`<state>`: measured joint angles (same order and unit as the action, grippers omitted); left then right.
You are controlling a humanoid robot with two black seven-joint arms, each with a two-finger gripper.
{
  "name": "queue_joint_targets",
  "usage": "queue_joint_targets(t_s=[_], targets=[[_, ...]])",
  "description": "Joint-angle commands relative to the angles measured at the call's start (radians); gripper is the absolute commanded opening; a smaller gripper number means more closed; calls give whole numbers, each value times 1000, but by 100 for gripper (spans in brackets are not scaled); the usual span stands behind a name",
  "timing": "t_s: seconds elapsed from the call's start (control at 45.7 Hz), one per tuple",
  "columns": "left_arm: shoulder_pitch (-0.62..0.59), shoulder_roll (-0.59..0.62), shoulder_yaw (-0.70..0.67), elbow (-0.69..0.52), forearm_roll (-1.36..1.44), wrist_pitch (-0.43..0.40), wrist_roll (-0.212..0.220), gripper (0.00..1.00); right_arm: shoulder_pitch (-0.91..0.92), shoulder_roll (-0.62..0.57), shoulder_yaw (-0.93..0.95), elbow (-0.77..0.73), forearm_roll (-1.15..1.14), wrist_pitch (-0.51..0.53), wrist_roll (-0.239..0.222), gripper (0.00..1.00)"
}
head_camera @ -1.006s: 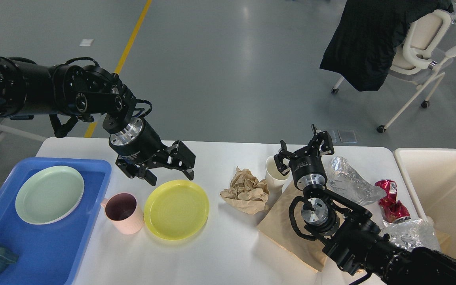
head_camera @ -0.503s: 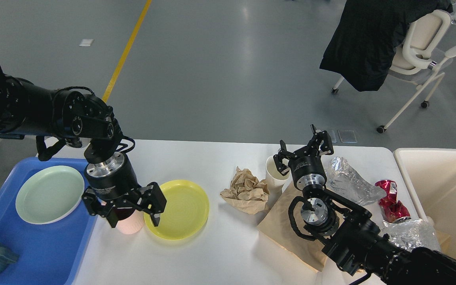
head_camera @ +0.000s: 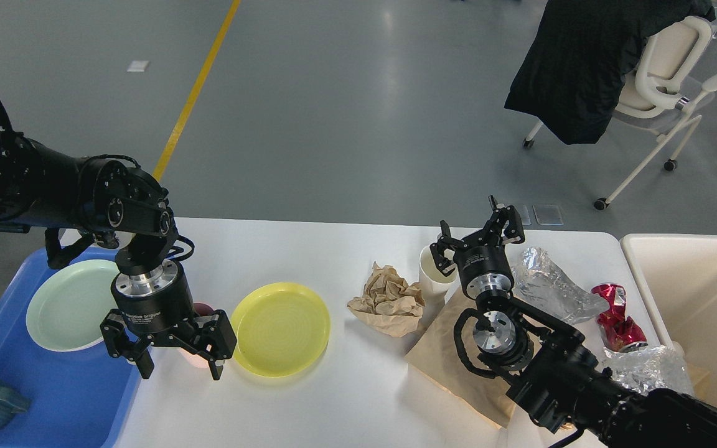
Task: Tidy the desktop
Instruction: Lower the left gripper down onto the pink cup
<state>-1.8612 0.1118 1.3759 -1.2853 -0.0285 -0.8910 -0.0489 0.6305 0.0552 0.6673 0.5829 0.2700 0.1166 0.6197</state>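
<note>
Desktop [head_camera: 346, 249] with blue tray [head_camera: 53, 386] holding green plate [head_camera: 69, 305]; both grippers' jaws wide.

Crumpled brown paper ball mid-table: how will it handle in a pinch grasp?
The crumpled brown paper ball probably weighs little and would compress: its folds look loose and airy. Unlikely to roll, since its irregular creases rest flat on the white desktop. A push might just slide it.

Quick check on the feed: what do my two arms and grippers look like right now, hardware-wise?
Both arms are black with rounded joint housings and a silver metal ring at each wrist. The left gripper has two black linkage-style fingers under a black cylinder with small white lettering. The right gripper matches it, also lettered. Thin black cables loop beside both wrists.
</note>
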Motion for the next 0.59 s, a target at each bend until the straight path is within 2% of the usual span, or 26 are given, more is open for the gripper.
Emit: queue_joint_targets(t_s=[0.0, 0.131, 0.24, 0.284, 0.459, 0.568], targets=[[7, 0, -1, -3, -1, -66, -8, 100, 0, 0, 0, 0, 0, 0, 0, 100], [7, -4, 23, -2, 10, -69, 18, 100, 0, 0, 0, 0, 0, 0, 0, 100], [7, -15, 80, 1, 25, -69, 89, 100, 0, 0, 0, 0, 0, 0, 0, 100], [4, -17, 92, 1, 25, -69, 104, 100, 0, 0, 0, 0, 0, 0, 0, 100], [-6, -17, 108, 0, 25, 56, 115, 99, 0, 0, 0, 0, 0, 0, 0, 100], [-3, -20, 117, -3, 25, 148, 173, 98, 0, 0, 0, 0, 0, 0, 0, 100]])
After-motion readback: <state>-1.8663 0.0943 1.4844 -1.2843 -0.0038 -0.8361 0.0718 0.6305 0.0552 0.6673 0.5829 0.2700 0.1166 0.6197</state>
